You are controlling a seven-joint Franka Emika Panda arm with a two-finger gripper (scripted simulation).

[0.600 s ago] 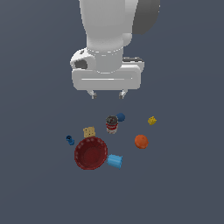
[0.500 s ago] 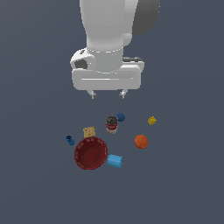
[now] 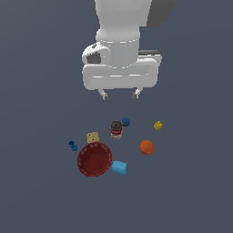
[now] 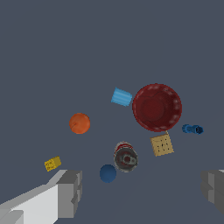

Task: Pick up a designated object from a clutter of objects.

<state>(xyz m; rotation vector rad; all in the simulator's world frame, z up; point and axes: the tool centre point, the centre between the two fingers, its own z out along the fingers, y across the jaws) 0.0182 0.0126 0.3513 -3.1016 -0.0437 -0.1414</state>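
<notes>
The small tin can [image 3: 116, 129] with a red and white label and grey top stands upright on the grey floor, among the clutter; it also shows in the wrist view [image 4: 125, 156]. My gripper [image 3: 120, 95] hangs open and empty well above the can, its two fingertips spread wide. In the wrist view the can lies between the two grey fingers [image 4: 70, 192], closer to one of them. A dark-blue ball [image 3: 125, 122] touches or nearly touches the can. A tan block [image 3: 93, 137] lies on the can's other side.
A red bowl [image 3: 94, 159] sits in front of the can, with a light-blue cup [image 3: 119, 167] on its side next to it. An orange ball [image 3: 146, 147], a yellow cube [image 3: 158, 125] and a small blue piece [image 3: 73, 145] lie around.
</notes>
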